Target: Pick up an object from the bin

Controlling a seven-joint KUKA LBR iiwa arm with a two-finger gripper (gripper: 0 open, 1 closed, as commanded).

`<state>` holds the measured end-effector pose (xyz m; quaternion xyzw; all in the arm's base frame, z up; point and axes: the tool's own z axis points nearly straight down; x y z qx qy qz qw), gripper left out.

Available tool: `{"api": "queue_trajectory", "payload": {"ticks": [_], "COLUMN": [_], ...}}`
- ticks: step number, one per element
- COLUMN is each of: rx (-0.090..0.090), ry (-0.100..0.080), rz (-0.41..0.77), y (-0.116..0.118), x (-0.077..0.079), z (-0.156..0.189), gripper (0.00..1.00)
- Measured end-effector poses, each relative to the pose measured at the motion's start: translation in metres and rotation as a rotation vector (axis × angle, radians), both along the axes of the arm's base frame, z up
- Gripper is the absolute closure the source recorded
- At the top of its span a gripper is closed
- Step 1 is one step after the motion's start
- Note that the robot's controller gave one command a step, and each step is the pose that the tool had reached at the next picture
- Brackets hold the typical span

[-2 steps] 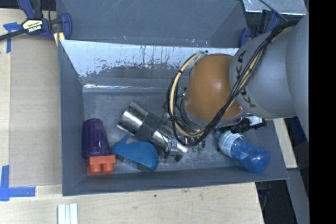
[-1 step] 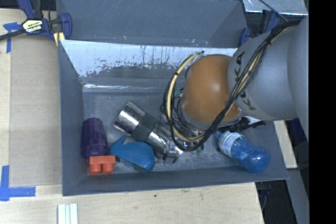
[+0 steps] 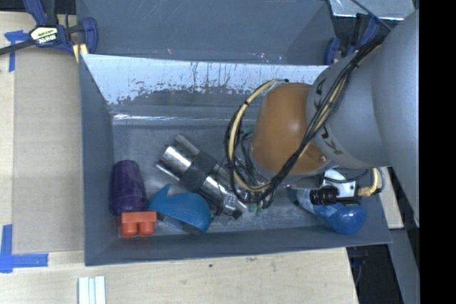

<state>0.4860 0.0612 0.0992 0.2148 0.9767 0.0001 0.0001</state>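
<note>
Gripper (image 3: 241,204) low, bin's 6 o'clock; grip cannot tell. Silver stepped cylinder (image 3: 191,166) beside it at 10, long axis 10–4, wide end toward 10. Blue lump (image 3: 179,210) crowds it at 7; purple cylinder (image 3: 126,185) at 9.

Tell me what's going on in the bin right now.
The arm's orange-covered wrist is down low over the middle of the grey metal bin. Its gripper sits near the floor, beside a shiny silver metal cylinder and a blue curved plastic piece. I cannot tell that it holds anything. A purple plastic cup and an orange-red block lie at the left.
</note>
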Motion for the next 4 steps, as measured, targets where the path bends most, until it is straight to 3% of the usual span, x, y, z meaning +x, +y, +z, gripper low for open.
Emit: {"api": "queue_trajectory", "payload": {"ticks": [1, 2, 4], "rx": [-0.009, 0.002, 0.003], "ry": [-0.017, -0.006, -0.007], "rz": [0.204, -0.067, -0.067], "y": [0.007, 0.009, 0.009], "x": [0.018, 0.008, 0.008], "z": [-0.027, -0.026, -0.026], "gripper": [0.0, 1.0, 1.0]}}
